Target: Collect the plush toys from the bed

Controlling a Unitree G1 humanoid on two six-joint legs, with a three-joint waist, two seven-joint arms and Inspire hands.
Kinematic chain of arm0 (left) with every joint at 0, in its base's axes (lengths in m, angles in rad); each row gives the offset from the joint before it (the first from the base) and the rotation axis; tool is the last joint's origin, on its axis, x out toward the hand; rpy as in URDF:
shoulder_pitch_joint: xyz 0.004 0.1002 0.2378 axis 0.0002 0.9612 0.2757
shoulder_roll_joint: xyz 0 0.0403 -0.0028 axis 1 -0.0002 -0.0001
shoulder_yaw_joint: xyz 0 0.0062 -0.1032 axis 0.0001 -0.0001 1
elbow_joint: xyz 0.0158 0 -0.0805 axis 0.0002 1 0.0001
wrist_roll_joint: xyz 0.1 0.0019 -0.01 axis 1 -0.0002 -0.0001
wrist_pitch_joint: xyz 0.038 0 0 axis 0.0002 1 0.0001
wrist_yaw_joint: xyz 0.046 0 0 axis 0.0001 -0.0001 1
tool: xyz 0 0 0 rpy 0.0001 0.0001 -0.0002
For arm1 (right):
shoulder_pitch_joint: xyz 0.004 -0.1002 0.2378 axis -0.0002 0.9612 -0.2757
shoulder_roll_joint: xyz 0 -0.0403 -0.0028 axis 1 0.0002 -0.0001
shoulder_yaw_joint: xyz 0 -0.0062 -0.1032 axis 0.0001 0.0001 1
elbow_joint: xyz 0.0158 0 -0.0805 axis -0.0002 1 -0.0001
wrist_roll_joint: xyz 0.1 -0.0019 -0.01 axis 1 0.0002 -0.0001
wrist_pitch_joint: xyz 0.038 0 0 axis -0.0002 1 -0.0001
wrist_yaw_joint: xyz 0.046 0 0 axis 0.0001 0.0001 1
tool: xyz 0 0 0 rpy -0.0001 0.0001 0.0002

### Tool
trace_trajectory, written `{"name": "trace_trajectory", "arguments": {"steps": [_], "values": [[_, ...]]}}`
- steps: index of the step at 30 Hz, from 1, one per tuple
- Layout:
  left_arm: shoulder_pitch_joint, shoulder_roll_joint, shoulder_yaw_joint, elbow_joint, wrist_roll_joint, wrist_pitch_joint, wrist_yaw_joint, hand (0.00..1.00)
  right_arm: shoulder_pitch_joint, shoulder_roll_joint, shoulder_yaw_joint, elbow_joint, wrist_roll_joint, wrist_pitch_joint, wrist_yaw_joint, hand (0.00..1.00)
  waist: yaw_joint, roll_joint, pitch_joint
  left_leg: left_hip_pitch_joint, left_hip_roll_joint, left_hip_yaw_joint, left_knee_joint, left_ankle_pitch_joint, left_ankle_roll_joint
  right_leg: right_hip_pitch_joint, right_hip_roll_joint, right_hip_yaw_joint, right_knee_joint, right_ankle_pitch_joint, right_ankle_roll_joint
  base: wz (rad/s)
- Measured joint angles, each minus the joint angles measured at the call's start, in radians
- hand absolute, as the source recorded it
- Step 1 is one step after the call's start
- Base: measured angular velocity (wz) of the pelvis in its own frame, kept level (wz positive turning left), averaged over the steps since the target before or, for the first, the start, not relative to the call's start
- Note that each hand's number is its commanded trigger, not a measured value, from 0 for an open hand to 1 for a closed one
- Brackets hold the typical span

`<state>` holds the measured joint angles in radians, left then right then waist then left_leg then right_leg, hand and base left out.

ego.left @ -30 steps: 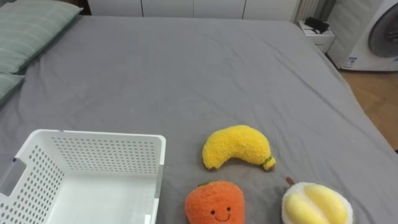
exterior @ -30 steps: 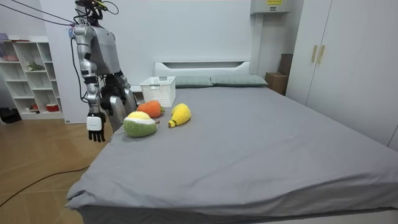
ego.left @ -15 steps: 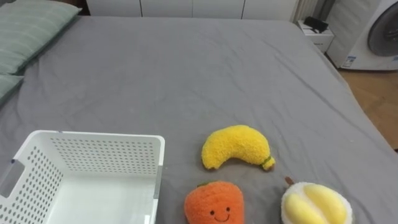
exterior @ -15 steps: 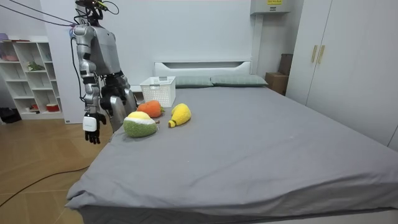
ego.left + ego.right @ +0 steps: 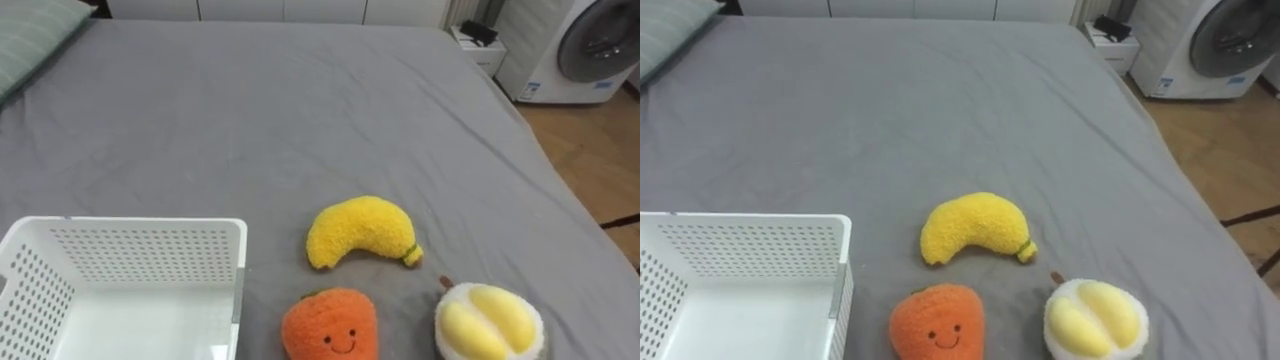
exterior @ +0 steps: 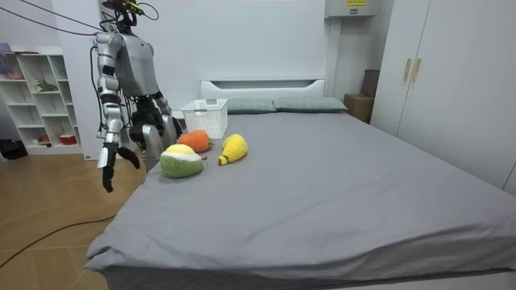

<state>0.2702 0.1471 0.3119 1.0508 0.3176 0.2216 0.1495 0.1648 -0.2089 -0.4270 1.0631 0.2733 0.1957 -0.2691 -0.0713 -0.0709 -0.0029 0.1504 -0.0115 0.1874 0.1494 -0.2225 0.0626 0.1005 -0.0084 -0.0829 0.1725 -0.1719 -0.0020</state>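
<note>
- Bed (image 5: 300, 110): grey cover, smooth; the robot stands at its side, at the room view's left, facing across it.
- White basket (image 5: 140, 238): perforated walls, nothing in it, resting on the cover at the robot's near left.
- Durian toy (image 5: 488, 322): round plush, yellow segments in a white rim; it lies at the near right, with its short brown stalk pointing away from the robot toward the banana's tip.
- Banana toy (image 5: 358, 228): yellow plush lying flat between basket and durian toy, apart from both. Its long axis runs left to right, arched away from the robot, with the dark stem end to the right.
- Orange toy (image 5: 328, 325): round, smiling face toward the robot; it sits just right of the basket's corner and nearer than the banana toy.
- Right hand (image 6: 107, 167): hangs off the bed's edge with loose, straight fingers holding nothing, well apart from all three toys.
</note>
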Motion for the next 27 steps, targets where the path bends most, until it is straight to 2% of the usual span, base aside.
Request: {"name": "trace_trajectory", "arguments": {"steps": [2,5,6,9,11,16,23,27], "values": [[0.001,0.005,0.0,0.0,0.0,-0.011,0.0,0.0,-0.003,0.0,0.0,-0.07,-0.002,-0.015,-0.025,0.0,-0.001,-0.004,0.0007,-0.002,0.0,0.001,-0.003,0.0,0.0,-0.004,0.0,0.0,0.0,0.0,0.0,-0.02],[0.009,0.006,0.0,0.0,0.0,-0.018,0.0,0.0,-0.005,0.0,0.001,-0.234,-0.027,-0.02,-0.056,0.0,0.0,-0.014,-0.0026,-0.008,0.0,0.007,-0.005,0.0,0.0,-0.017,-0.001,0.0,0.001,0.001,0.001,-0.06],[0.011,0.009,-0.001,-0.001,0.0,-0.02,0.0,0.0,-0.005,0.0,0.003,-0.303,-0.042,-0.022,-0.062,0.0,0.0,-0.011,-0.001,-0.008,0.0,0.007,-0.006,0.0,0.0,-0.018,-0.001,0.0,0.0,0.002,0.001,0.0],[0.016,0.01,-0.008,-0.016,-0.002,-0.028,0.0,0.0,-0.004,0.0,0.014,-0.445,-0.051,-0.051,-0.077,0.0,0.005,-0.012,-0.0027,-0.009,0.001,0.005,-0.006,0.0,0.0,-0.016,0.001,0.0,0.001,0.005,0.0,0.01],[0.016,0.009,-0.016,-0.027,-0.005,-0.032,0.001,0.0,-0.001,0.001,0.015,-0.541,-0.052,-0.055,-0.094,0.0,0.018,-0.008,-0.004,-0.015,0.001,0.005,-0.006,0.0,0.0,-0.021,0.001,-0.001,0.001,0.006,0.0,0.0],[0.026,0.001,-0.024,-0.031,-0.006,-0.036,0.025,0.0,-0.001,0.0,0.076,-0.763,-0.215,-0.075,-0.132,0.0,0.028,-0.004,-0.0007,-0.022,0.001,0.004,-0.005,0.0,0.0,-0.031,0.0,0.0,0.015,0.006,0.0,0.0],[0.028,-0.007,-0.062,-0.031,-0.006,-0.04,0.044,0.0,0.0,0.01,0.142,-0.885,-0.304,-0.076,-0.119,0.0,0.042,0.003,-0.0017,-0.028,0.001,0.003,-0.006,0.0,0.0,-0.031,-0.001,0.0,0.016,0.006,0.0,0.0],[0.027,-0.017,-0.062,-0.028,-0.006,-0.048,0.043,0.0,-0.001,0.015,0.17,-0.925,-0.411,-0.076,-0.086,0.0,0.046,0.011,-0.002,-0.034,0.001,0.004,0.001,0.0,0.0,-0.033,-0.001,-0.001,0.016,0.006,0.0,0.0]]}}
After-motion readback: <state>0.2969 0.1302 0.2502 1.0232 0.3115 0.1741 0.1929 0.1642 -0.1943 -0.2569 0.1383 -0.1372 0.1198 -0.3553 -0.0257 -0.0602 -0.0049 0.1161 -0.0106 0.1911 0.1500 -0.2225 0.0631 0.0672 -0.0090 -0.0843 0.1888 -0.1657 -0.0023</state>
